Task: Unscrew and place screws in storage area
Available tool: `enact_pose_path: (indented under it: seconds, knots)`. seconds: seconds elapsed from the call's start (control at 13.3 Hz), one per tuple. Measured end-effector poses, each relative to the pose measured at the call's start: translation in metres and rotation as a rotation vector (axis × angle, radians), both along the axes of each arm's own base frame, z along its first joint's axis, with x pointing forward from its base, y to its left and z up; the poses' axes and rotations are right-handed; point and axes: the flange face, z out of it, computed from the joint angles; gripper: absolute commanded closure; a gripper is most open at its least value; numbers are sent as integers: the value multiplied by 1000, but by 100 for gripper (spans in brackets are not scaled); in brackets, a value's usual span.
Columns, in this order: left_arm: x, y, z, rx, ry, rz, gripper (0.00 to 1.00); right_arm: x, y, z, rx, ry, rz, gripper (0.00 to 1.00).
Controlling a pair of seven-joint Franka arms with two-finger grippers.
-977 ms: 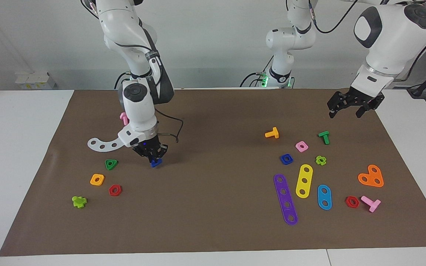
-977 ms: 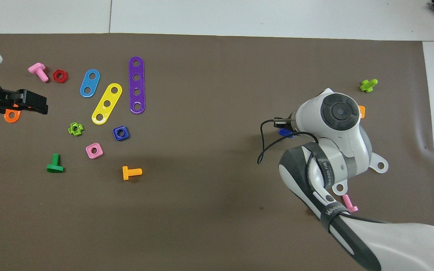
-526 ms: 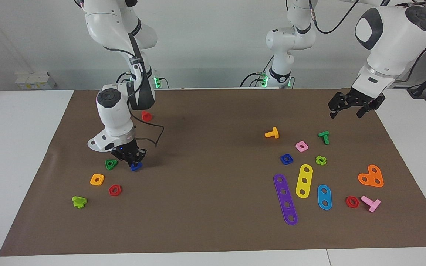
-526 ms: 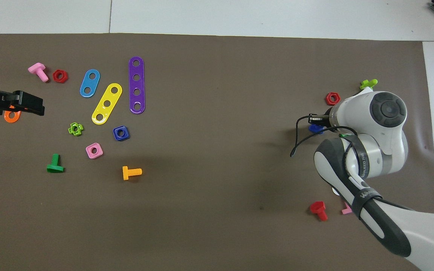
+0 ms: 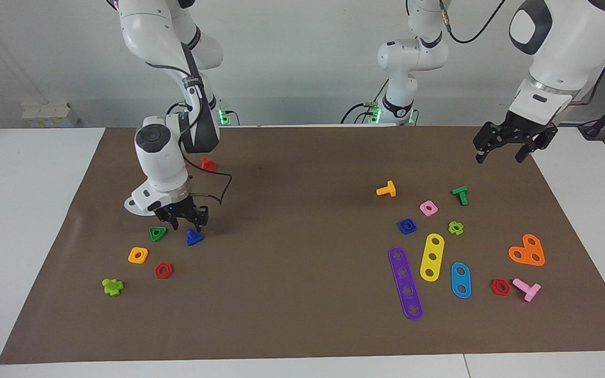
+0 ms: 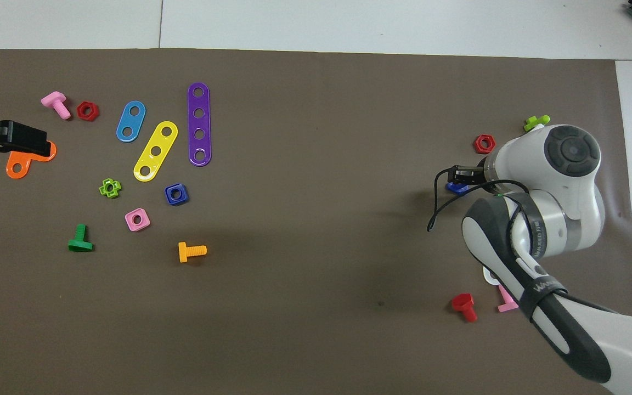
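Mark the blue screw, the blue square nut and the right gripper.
blue screw (image 5: 194, 239), facing view, on its triangular head, lying on the mat.
blue square nut (image 5: 407, 226), facing view, on its rim beside the centre hole.
right gripper (image 5: 187, 224), facing view, midway between its open fingertips, just above the screw.

Seven toy screws lie on the bench (image 5: 19, 210): one orange screw (image 5: 386, 189), one green screw (image 5: 460, 195), two pink screws (image 5: 526, 288) (image 6: 508, 302), one red screw (image 5: 208, 164), one lime-green cross-head screw (image 5: 113, 286) and one dark-blue triangular-head screw (image 5: 194, 238).

There are seven nuts: two red hexagonal nuts (image 5: 500, 286) (image 5: 163, 270), one blue square nut (image 5: 407, 226), one pink square nut (image 5: 428, 208), one orange square nut (image 5: 138, 255), one green triangular nut (image 5: 158, 233) and one lime-green cross nut (image 5: 456, 227).

There are five perforated plates: a purple four-hole strip (image 5: 405, 283), a yellow three-hole strip (image 5: 431, 256), a blue two-hole strip (image 5: 460, 280), an orange heart-shaped plate (image 5: 527, 251) and a white curved plate (image 5: 133, 206), which is mostly hidden.

One brown mat (image 5: 308, 289) covers the bench.
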Motion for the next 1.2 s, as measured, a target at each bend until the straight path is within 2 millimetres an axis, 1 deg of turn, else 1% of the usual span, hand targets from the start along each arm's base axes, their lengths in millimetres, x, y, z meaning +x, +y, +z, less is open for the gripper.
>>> enact_pose_path:
  seconds: [0.15,0.23,0.38,0.45,0.6,0.9,1.05,1.2]
  knots:
    - [-4,0,12,0,-6,0,0,7,0,50,-2,-54,25,0]
    - [-6,0,13,0,-3,0,0,9,0,75,-3,-86,38,0]
    - [-13,3,9,2,26,4,0,5,0,120,-7,-135,71,0]
    - [-15,5,6,2,37,8,0,0,1,137,-11,-149,91,0]
    - [-18,7,2,3,47,11,0,-12,3,163,-17,-145,103,0]
    - [-20,7,2,3,49,12,0,-38,2,198,-6,-87,88,0]
    - [-20,7,2,3,49,12,0,-49,8,216,16,-58,87,0]
    - [-20,7,2,3,49,12,0,-53,15,241,14,-45,116,0]
